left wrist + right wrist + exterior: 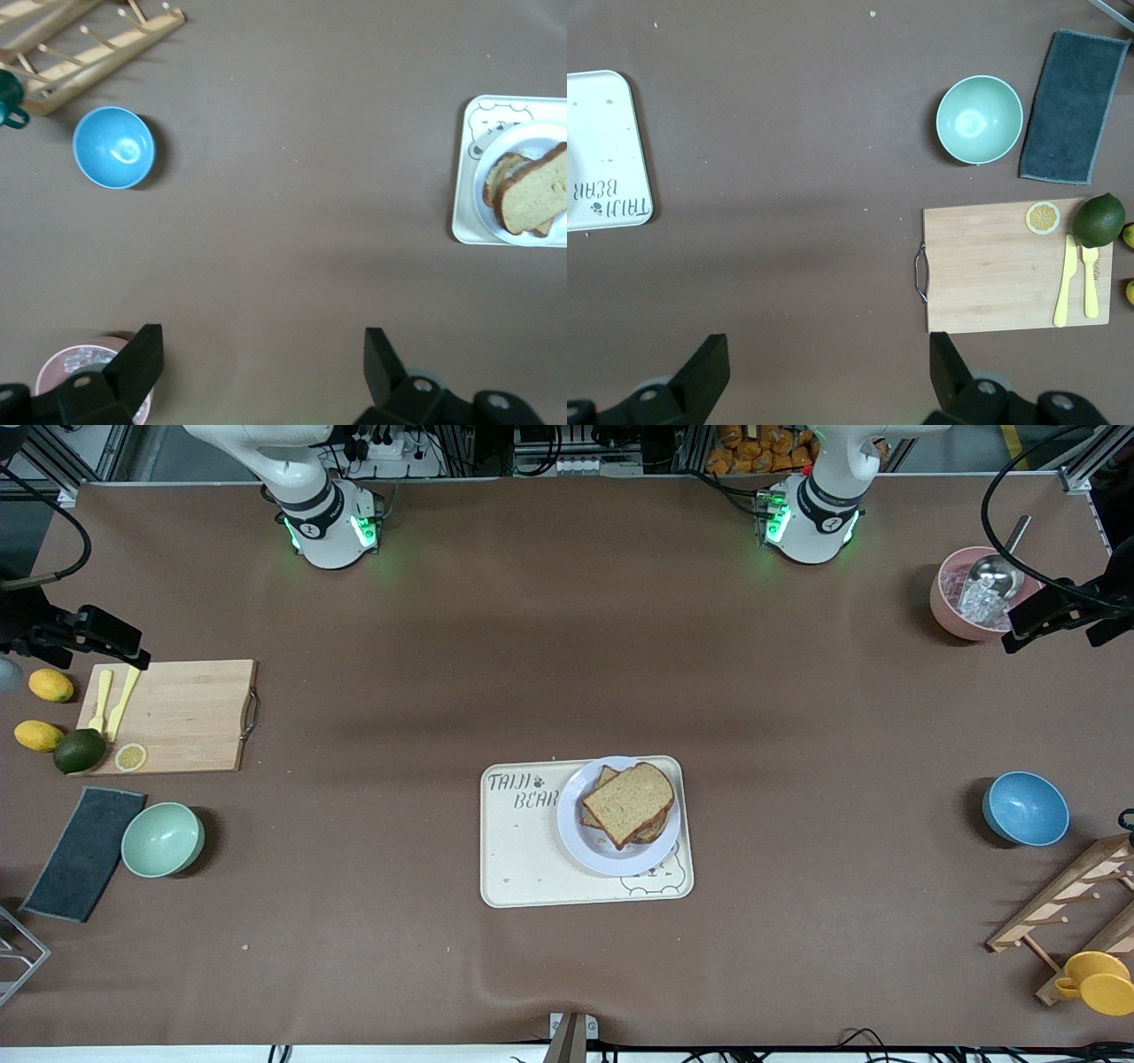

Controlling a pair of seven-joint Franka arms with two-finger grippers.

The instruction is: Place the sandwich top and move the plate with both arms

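A brown bench seen from above. Near its middle sits a cream tray [532, 859] with a bear drawing, and on the tray — toward the left arm's end — rests the plate [611, 852], small, round and pale lavender-white. The sandwich top [627, 802], a plain slice of light-brown bread with a darker crust, lies on another slice on the plate, turned slightly askew to it.

Both arms wait, raised above the bench, well apart from the tray. The left tool [261, 367] hangs with its fingers spread wide and empty, over bare bench between a pink bowl [75, 367] and the tray. The right tool [828, 367] is likewise spread and empty, over bare bench beside a wooden cutting board [992, 266].
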